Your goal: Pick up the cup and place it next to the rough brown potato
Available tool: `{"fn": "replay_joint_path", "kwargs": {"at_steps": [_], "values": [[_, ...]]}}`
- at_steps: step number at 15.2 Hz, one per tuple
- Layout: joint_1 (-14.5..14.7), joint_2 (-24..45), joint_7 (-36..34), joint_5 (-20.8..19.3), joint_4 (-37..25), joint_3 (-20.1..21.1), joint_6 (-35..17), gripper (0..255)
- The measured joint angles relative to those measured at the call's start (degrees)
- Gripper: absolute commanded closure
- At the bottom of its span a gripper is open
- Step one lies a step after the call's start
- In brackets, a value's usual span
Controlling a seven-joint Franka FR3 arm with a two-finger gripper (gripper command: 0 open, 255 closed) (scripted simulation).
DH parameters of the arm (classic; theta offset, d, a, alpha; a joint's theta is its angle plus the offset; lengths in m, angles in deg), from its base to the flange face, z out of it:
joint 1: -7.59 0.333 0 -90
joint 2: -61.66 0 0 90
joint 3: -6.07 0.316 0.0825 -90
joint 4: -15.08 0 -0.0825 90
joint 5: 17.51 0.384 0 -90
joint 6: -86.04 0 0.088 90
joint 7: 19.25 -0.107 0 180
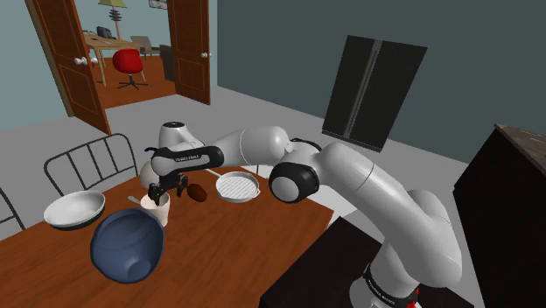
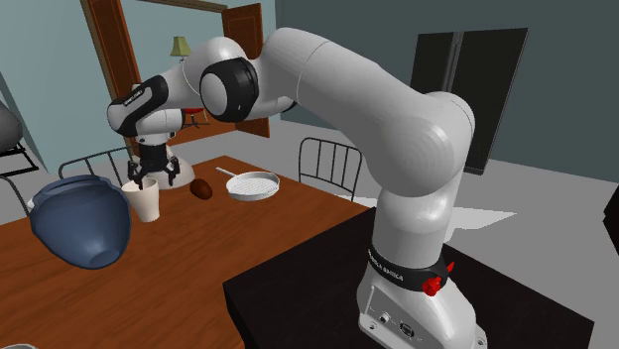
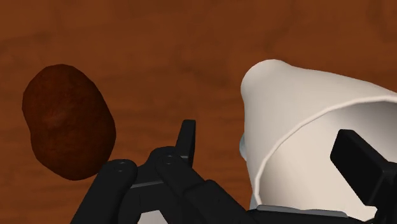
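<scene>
A white cup (image 1: 156, 211) (image 2: 146, 202) (image 3: 299, 114) stands upright on the brown wooden table (image 1: 236, 249). The rough brown potato (image 1: 199, 192) (image 2: 202, 188) (image 3: 67, 121) lies on the table close beside it, a small gap apart. My black gripper (image 1: 166, 192) (image 2: 154, 178) (image 3: 267, 133) hangs just over the cup's rim, open. In the wrist view one finger (image 3: 186, 137) stands outside the cup's wall, clear of it, and the other finger (image 3: 362, 167) is inside the cup.
A large blue bowl (image 1: 129, 245) (image 2: 84, 220) lies tipped near the cup. A white bowl (image 1: 74, 210) sits further along the shoulder view's left. A white pan (image 1: 237, 185) (image 2: 253, 185) rests beyond the potato. Metal chairs (image 1: 87, 162) (image 2: 332, 164) border the table.
</scene>
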Motion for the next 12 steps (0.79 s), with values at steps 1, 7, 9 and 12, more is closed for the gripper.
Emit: {"fn": "replay_joint_path", "kwargs": {"at_steps": [1, 7, 9, 12], "values": [[0.0, 0.0, 0.0, 0.0, 0.0, 0.0, 0.0, 0], [-0.4, -6.8, 0.3, 0.1, 5.4, -0.1, 1.4, 0], [-0.4, -6.9, 0.3, 0.1, 5.4, -0.1, 1.5, 0], [-0.4, -7.0, 0.2, 0.1, 5.4, -0.1, 1.6, 0]]}}
